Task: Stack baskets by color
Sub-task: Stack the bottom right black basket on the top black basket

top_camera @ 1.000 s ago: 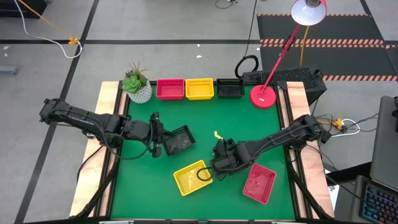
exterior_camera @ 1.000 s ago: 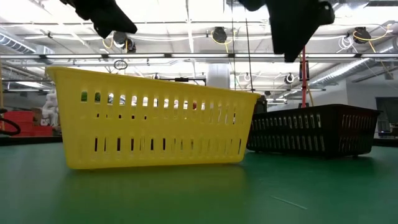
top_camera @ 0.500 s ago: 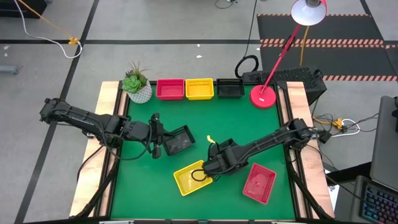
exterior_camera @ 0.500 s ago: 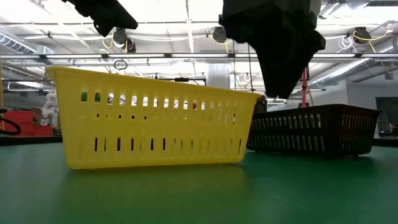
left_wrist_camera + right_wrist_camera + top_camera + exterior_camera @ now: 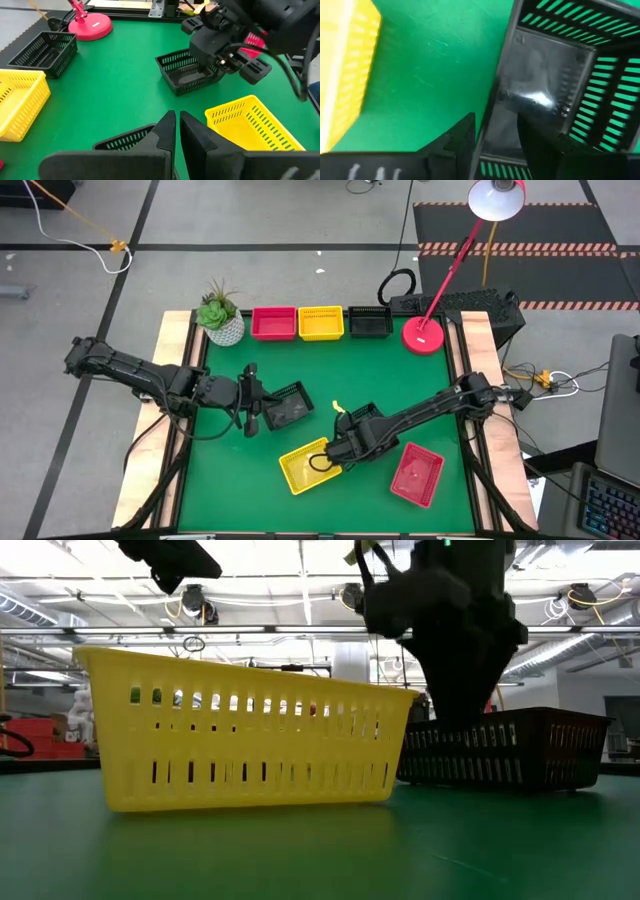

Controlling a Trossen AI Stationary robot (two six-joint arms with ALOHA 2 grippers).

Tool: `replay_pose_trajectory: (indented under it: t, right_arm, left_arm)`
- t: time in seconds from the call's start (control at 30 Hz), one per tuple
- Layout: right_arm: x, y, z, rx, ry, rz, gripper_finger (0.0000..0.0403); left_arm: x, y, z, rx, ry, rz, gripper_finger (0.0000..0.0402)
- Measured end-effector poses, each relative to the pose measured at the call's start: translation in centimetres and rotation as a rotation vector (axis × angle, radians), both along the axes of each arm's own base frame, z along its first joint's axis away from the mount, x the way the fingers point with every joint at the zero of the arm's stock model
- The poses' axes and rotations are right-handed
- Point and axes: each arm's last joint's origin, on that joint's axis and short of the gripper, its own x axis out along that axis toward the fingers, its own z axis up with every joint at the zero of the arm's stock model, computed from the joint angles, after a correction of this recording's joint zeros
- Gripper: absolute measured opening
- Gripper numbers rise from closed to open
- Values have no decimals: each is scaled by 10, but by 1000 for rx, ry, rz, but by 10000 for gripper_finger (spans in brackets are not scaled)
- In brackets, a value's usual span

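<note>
Your right gripper (image 5: pixel 495 145) holds its fingers wide astride a black basket (image 5: pixel 545 100) wall, while your left gripper (image 5: pixel 177 135), fingers narrow, hovers empty above the second black basket (image 5: pixel 288 405).

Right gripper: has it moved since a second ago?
Yes. The right gripper has dropped to the black basket in the low view.

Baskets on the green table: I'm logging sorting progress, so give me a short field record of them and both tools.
Back row: rear red basket, rear yellow basket, rear black basket, side by side
Left tool: shut, empty, above first loose black basket
Right tool: open, astride wall of second loose black basket
Also loose: front yellow basket, front red basket
</note>
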Motion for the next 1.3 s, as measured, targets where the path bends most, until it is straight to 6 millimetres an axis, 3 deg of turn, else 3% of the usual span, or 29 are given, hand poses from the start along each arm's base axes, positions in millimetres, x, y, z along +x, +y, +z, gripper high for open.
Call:
replay_pose_trajectory:
  t: [0.8, 1.3]
  right_arm:
    - [-1, 0, -3, -1, 6, 49, 12]
    - [-2, 0, -1, 29, 24, 182, 8]
  left_arm:
    - [0, 0, 0, 2, 1, -1, 24]
    - [0, 0, 0, 1, 1, -1, 24]
